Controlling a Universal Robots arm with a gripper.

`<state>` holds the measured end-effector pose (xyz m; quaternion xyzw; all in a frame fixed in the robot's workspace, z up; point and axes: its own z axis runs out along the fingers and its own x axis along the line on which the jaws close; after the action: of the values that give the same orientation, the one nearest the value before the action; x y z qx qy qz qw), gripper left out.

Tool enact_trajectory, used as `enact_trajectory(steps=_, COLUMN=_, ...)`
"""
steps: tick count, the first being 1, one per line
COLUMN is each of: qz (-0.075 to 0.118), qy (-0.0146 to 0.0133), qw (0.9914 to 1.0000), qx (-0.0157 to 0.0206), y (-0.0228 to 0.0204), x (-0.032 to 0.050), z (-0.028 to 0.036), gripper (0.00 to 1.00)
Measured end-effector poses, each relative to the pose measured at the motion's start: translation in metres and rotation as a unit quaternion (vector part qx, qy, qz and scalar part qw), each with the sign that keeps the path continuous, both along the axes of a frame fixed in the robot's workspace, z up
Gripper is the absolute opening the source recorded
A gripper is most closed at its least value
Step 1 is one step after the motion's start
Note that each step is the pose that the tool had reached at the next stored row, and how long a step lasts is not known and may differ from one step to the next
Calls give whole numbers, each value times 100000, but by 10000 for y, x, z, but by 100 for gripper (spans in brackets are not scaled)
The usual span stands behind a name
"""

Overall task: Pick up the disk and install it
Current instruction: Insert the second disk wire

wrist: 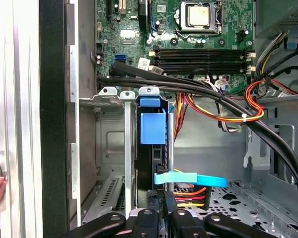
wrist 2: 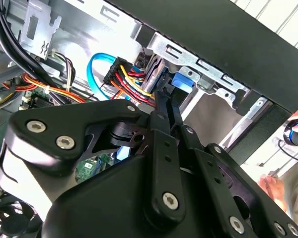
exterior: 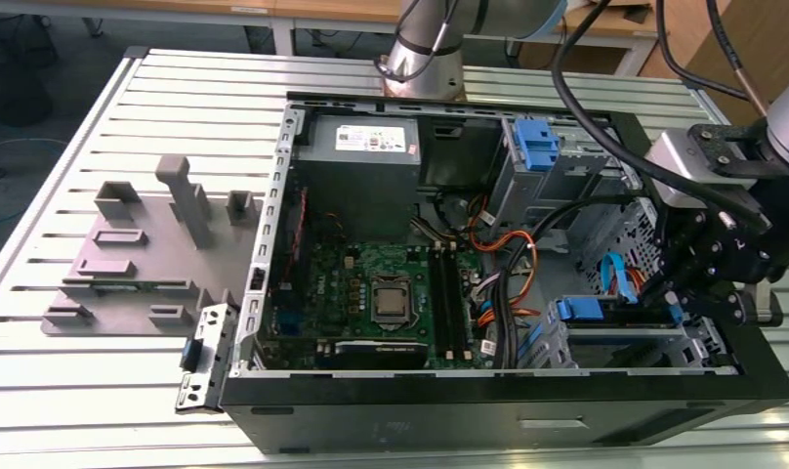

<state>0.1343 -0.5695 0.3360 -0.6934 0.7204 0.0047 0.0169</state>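
One disk slotted in cage — first wrist view; end effector state unclear.

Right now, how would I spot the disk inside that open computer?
Find the open black computer case and go to the metal drive cage in its near corner on the exterior view's right. The disk sits slotted there, showing a bright blue end tab. The other blue bracket sits in a cage at the case's far end.
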Motion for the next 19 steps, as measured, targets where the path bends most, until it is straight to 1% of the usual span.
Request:
enact_trajectory(steps=16, qz=-3, qy=1, qw=100000, qx=-6, y=0, x=-3, z=-34, gripper=16)
enact_trajectory(steps=19, qz=-3, qy=2, qw=100000, qx=-2, y=0, x=-3, z=-54, gripper=16)
